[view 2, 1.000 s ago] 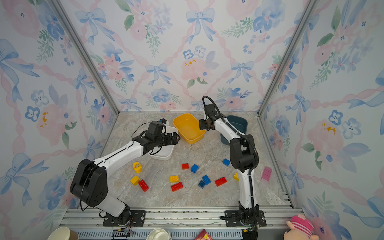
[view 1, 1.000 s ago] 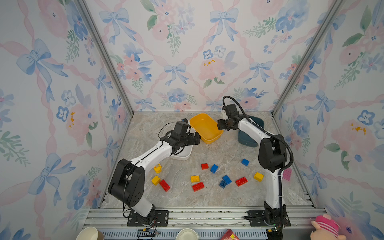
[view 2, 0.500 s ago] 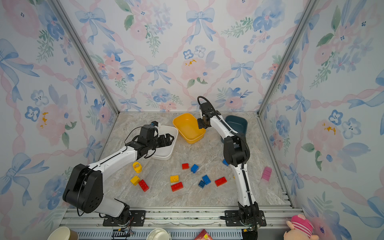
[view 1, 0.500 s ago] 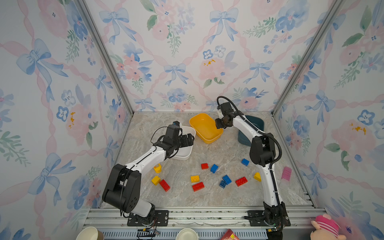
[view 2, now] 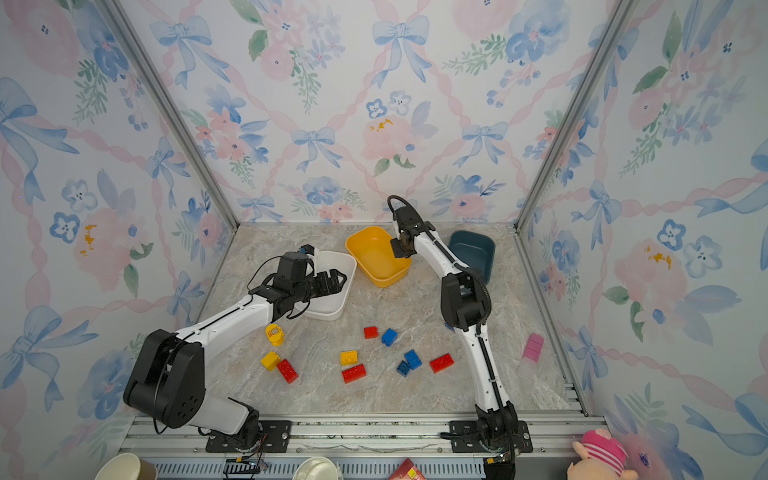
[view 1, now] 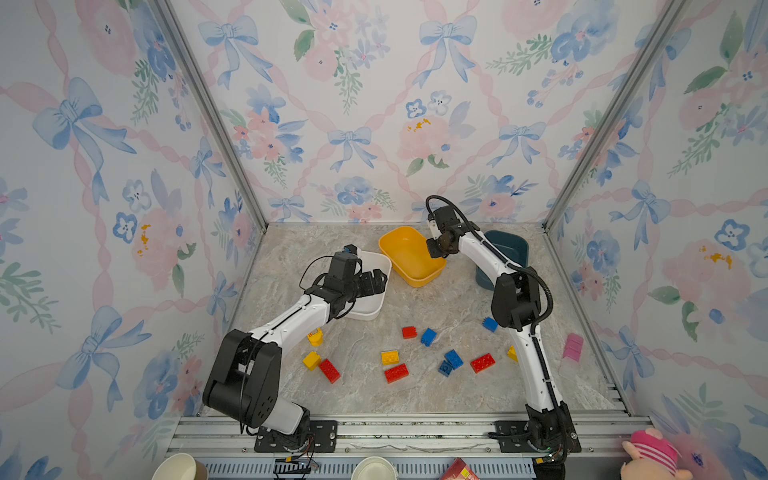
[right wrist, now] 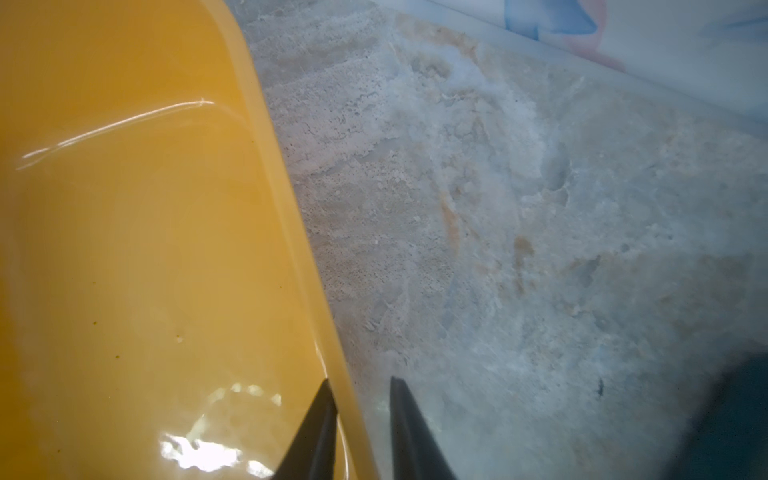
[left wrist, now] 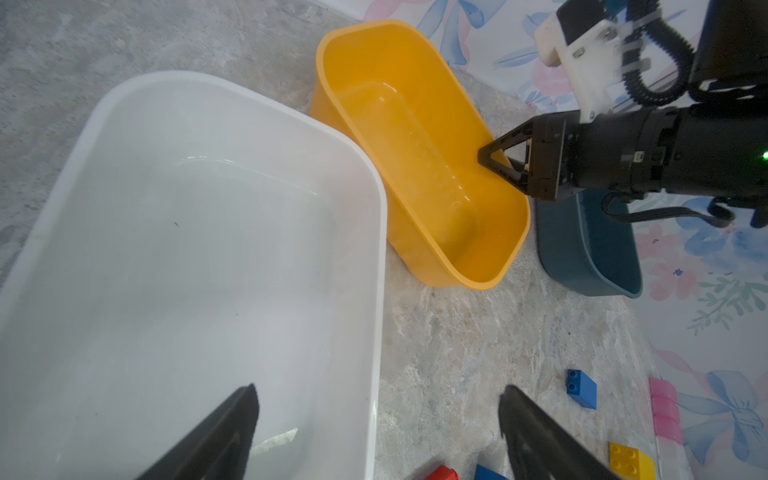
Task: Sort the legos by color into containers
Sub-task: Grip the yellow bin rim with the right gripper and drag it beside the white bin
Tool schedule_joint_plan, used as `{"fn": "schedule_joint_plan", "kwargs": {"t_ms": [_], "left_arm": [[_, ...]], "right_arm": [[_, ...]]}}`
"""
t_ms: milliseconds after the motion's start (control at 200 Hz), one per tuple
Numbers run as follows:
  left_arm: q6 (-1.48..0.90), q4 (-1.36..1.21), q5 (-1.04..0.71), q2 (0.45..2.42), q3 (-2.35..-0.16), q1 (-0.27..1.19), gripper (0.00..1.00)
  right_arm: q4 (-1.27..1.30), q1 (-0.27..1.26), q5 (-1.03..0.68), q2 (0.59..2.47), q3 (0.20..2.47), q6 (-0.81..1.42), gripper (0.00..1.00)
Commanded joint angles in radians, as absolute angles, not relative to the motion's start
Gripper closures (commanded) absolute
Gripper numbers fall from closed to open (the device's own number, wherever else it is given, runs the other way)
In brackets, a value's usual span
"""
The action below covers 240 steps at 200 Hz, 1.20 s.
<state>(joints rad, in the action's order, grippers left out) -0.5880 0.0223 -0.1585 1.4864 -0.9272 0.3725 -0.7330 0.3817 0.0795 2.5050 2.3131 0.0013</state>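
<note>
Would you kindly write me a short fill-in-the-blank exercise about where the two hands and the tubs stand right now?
1. The right hand has one finger inside the yellow tub and the other ____ it.
2. The left hand hovers over the rim of the white tub with its jaws ____.
3. The loose legos on the table are red, blue and ____.

Missing words: outside; open; yellow.

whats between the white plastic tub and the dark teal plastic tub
The yellow-orange rounded plastic tub, with the right end effector straddling its rim. It shows in both top views and the left wrist view.
</note>
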Motion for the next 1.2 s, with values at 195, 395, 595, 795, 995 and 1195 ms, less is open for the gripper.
{"fn": "schedule_joint_plan", "kwargs": {"t_ms": [195, 395, 595, 795, 995, 1195], "left_arm": [[-0.589, 0.002, -0.178, 1.461, -0.908, 0.361, 0.07], [-0.588, 0.001, -0.175, 1.454, -0.900, 0.359, 0.07], [-0.594, -0.006, -0.166, 1.451, -0.891, 0.358, 0.07], [-0.599, -0.014, -0.159, 1.449, -0.888, 0.357, 0.07], [-0.606, -0.019, -0.146, 1.438, -0.876, 0.356, 0.07], [-0.611, -0.022, -0.137, 1.427, -0.864, 0.352, 0.07]], "right_arm": [[-0.727, 0.385, 0.123, 2.459, 2.233, -0.025, 1.00], [-0.667, 0.392, 0.139, 2.332, 2.047, -0.029, 1.00], [-0.632, 0.412, 0.170, 2.191, 1.822, 0.026, 1.00], [-0.609, 0.439, 0.181, 2.079, 1.630, 0.142, 1.00], [-0.604, 0.499, 0.214, 2.013, 1.496, 0.274, 1.00], [-0.610, 0.557, 0.256, 1.984, 1.435, 0.395, 1.00]]}}
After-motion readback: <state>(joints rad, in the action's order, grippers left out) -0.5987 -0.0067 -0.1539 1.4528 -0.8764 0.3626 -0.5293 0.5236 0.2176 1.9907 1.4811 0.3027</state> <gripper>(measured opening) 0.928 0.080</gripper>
